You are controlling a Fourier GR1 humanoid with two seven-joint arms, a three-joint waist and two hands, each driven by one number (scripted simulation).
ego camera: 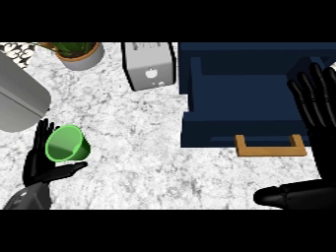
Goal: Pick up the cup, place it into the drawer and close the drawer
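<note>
A green cup (pixel 68 143) stands upright on the marble counter at the left, its mouth turned up. My left hand (pixel 41 165) is at the cup, fingers straight behind its left side and thumb stretched out beneath it. The dark blue drawer (pixel 232 133) stands pulled out at the right, with a wooden handle (pixel 270 146) on its front. My right hand (pixel 321 113) is open, fingers straight and pointing up, over the drawer's right edge, its thumb low at the right.
A grey toaster (pixel 150 64) stands at the back centre, a potted plant (pixel 79 52) at the back left, and a large grey cylinder-like object (pixel 9 96) fills the left edge. Bare marble lies between cup and drawer.
</note>
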